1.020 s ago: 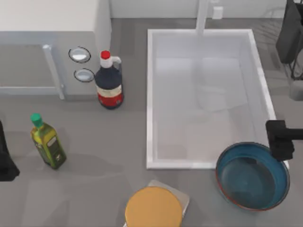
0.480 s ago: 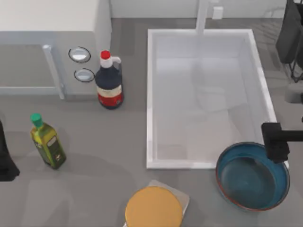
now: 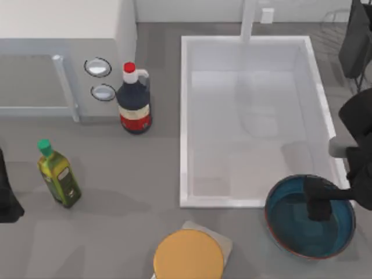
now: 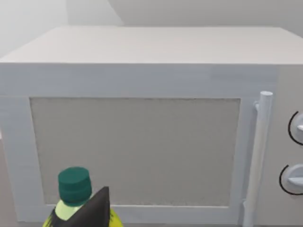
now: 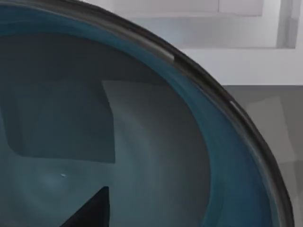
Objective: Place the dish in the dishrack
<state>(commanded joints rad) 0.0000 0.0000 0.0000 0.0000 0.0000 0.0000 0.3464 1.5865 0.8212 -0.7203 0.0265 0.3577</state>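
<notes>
Grey counter (image 3: 116, 192) throughout, seen from above. At far left edge, left gripper (image 3: 6, 200) parked, finger state impossible to tell. Upper left: white microwave (image 3: 58, 35), two dials beside its handle. Left of centre: green-capped oil bottle (image 3: 58, 174), then dark bottle (image 3: 133, 104) with red cap and red-white label, no writing readable on either. Bottom centre: orange disc (image 3: 188, 254) on a pale pad. Centre right: white sink (image 3: 185, 116). Lower right: dish (image 3: 290, 232), upright on the counter just below the sink's corner. Right gripper (image 3: 318, 203) inside the dish's rim, over its far-right inner wall; opening impossible to judge. Upper right corner: thin wires, probably the dishrack (image 3: 334, 17). Likely step: reaching for a hold on the rim. Next move calls for pinching the rim firmly before lifting toward the rack.
</notes>
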